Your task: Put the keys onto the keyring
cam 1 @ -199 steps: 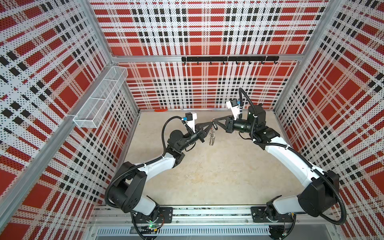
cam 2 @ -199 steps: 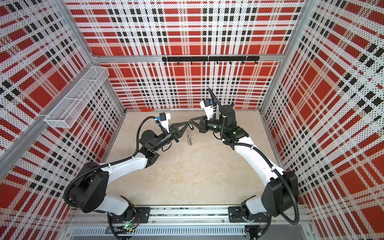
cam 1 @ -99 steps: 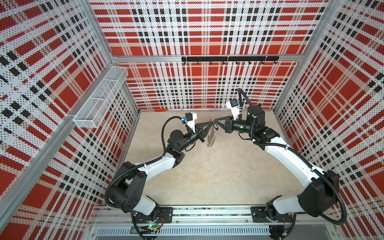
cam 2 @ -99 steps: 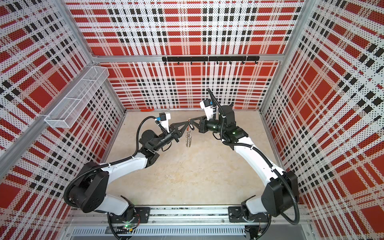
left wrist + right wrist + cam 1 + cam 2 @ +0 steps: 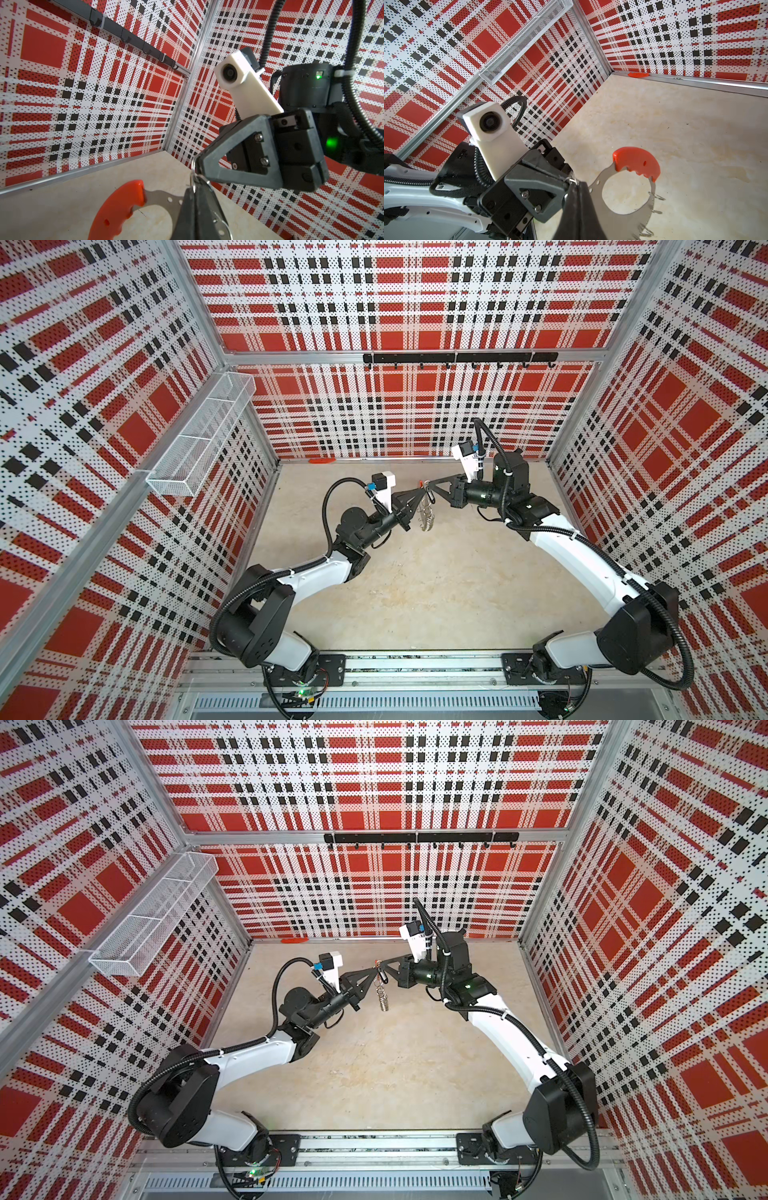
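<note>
We see the left jaws and right jaws meeting tip to tip in the upper middle of both top views, up off the bench (image 5: 415,597). Left jaws are together, clamped on the keyring (image 5: 161,197) band. Its red sleeve (image 5: 120,205) sits lower left in the left wrist view. Right jaws are together too, pinched on a small silver ring (image 5: 193,169) touching that band. Silver loops (image 5: 424,519) dangle below the tips. We can't pick out the keys, and can't tell whether that ring is theirs.
</note>
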`<state>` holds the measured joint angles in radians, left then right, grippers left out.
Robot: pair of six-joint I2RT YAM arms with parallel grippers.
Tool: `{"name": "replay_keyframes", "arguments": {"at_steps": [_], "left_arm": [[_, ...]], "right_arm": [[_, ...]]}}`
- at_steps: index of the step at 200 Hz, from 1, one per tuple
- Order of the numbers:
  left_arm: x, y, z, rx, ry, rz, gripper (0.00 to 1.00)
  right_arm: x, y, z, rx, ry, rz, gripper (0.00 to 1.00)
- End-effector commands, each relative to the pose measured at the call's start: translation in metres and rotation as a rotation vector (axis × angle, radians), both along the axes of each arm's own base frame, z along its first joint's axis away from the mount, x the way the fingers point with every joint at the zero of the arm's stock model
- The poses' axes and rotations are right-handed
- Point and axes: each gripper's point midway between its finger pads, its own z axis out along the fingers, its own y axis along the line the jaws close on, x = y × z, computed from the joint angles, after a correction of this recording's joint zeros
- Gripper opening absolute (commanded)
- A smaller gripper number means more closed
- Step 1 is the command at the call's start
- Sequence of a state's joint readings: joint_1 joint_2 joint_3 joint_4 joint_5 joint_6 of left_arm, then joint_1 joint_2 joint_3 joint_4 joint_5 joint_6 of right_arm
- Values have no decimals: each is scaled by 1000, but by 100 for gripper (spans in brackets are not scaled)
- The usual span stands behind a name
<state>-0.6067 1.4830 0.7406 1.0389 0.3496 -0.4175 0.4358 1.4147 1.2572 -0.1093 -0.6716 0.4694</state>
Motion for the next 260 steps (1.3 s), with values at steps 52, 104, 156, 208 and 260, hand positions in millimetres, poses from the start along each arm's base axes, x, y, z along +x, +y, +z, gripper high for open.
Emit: {"name": "replay_keyframes", "arguments": {"at_steps": [52, 104, 156, 208, 260], "left_arm": [[-44, 2, 54, -55, -304, -4, 0], [-48, 4, 57, -68, -320, -7, 0], [-47, 4, 56, -71, -317, -6, 0], [-48, 4, 57, -79, -314, -10, 0], [-48, 5, 58, -89, -317, -8, 0]], "right_arm": [[1, -12, -20, -39, 49, -49, 0], [0, -12, -27, -50, 69, -46, 0], [0, -11, -24, -41, 69, -41, 0], [-1, -10, -23, -30, 74, -33, 0], [-5, -13, -28, -48, 71, -41, 15]]}}
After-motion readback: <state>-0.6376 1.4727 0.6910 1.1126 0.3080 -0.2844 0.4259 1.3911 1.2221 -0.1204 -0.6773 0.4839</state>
